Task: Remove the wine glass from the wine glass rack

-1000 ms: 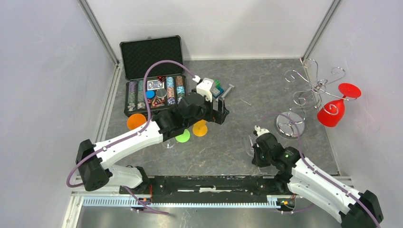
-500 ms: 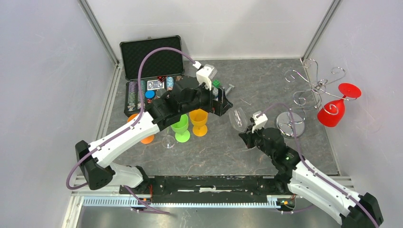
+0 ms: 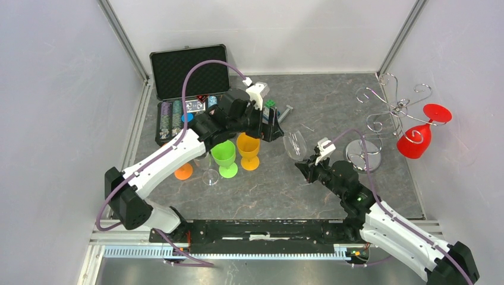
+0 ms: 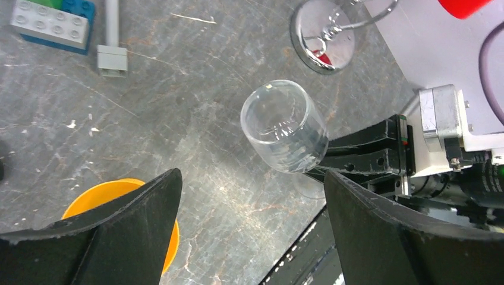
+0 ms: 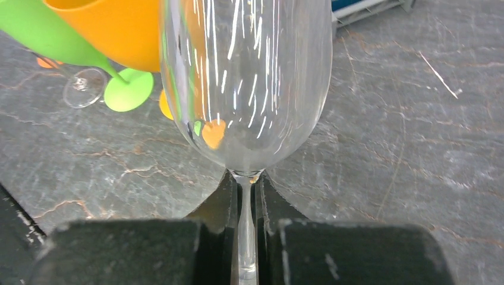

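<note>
Bright even overhead light, soft faint shadows, streaky glare on clear glass [image 5: 246,83], blurred near claw fingers [image 4: 113,237]

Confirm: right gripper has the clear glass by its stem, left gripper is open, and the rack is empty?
Not empty: a red glass hangs from the rack, as the top view shows. The rest stands: the right gripper is shut on the clear glass at its stem, and the left gripper is open.
</note>
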Available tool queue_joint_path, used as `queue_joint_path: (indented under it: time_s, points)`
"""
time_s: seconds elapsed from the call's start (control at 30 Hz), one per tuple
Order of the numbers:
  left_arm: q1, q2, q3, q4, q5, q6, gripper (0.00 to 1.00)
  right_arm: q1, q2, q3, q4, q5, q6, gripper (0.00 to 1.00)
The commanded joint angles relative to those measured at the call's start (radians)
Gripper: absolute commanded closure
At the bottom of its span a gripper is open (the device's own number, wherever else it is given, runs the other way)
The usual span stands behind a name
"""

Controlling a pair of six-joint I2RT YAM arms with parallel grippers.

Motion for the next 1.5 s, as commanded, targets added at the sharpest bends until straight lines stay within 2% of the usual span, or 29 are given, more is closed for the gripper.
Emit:
queue_joint_path:
  time_s: [0.0,0.1,0.33,0.57,0.77,0.9,1.03,1.07,1.17,1.23,1.33,1.47]
  points:
    - [0.006,-0.003,0.040,0.019,0.117,0.000,0.07,0.000,-0.028,-0.008,0.160,-0.126,-0.020,1.00]
    - [0.007,-0.005,0.045,0.024,0.144,0.017,0.10,0.000,-0.031,-0.017,0.200,-0.184,-0.028,1.00]
    - [0.008,0.009,0.061,0.030,0.236,0.030,0.31,0.001,-0.021,-0.017,0.253,-0.259,-0.042,1.00]
    - [0.008,0.060,0.088,-0.017,0.395,0.030,0.44,0.000,-0.010,-0.006,0.265,-0.310,-0.062,1.00]
    - [0.008,0.131,0.130,-0.072,0.529,0.027,0.66,0.000,0.006,-0.007,0.278,-0.349,-0.076,1.00]
    - [0.008,0.173,0.150,-0.108,0.555,0.030,0.95,0.000,0.012,-0.009,0.279,-0.344,-0.083,1.00]
    - [0.008,0.173,0.154,-0.115,0.534,0.042,0.98,0.000,0.012,-0.011,0.265,-0.309,-0.084,1.00]
    - [0.008,0.170,0.155,-0.115,0.518,0.046,0.98,0.000,0.013,-0.009,0.252,-0.288,-0.083,0.95]
    - [0.008,0.159,0.158,-0.115,0.442,0.058,0.98,0.000,0.020,0.011,0.202,-0.220,-0.093,0.55]
    - [0.006,0.151,0.163,-0.115,0.372,0.067,0.98,0.000,0.026,0.033,0.148,-0.170,-0.112,0.32]
    - [0.005,0.147,0.173,-0.118,0.273,0.080,0.98,0.000,0.034,0.082,0.052,-0.136,-0.175,0.21]
    - [-0.010,0.172,0.202,-0.120,0.160,0.104,0.98,0.000,0.027,0.137,-0.043,-0.100,-0.224,0.21]
